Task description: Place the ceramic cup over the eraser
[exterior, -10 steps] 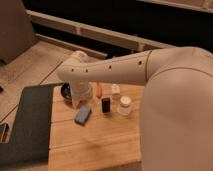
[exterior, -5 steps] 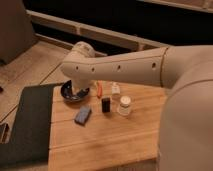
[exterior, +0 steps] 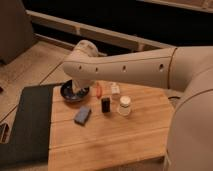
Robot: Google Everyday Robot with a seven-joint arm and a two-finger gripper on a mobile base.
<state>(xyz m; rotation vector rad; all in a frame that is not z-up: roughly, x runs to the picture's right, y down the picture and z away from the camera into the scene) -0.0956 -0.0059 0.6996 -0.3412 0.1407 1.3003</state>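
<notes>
The ceramic cup [exterior: 124, 106] is small and white and stands upright on the wooden table [exterior: 115, 140], right of centre. The eraser [exterior: 105, 104], a small black block, stands just left of the cup, a small gap apart. My arm [exterior: 130, 67] reaches from the right across the back of the table. My gripper [exterior: 77, 88] hangs down from the wrist over the dark bowl [exterior: 67, 94], well left of the eraser and the cup. It holds neither of them.
A flat blue-grey block [exterior: 82, 115] lies in front of the bowl. A thin orange-red item [exterior: 99, 90] and a small white boxy item [exterior: 115, 89] stand behind the eraser. A dark mat [exterior: 27, 125] adjoins the table's left edge.
My arm has lifted a little, so the bowl and the items behind the eraser show more. The cup and the eraser have not moved.
</notes>
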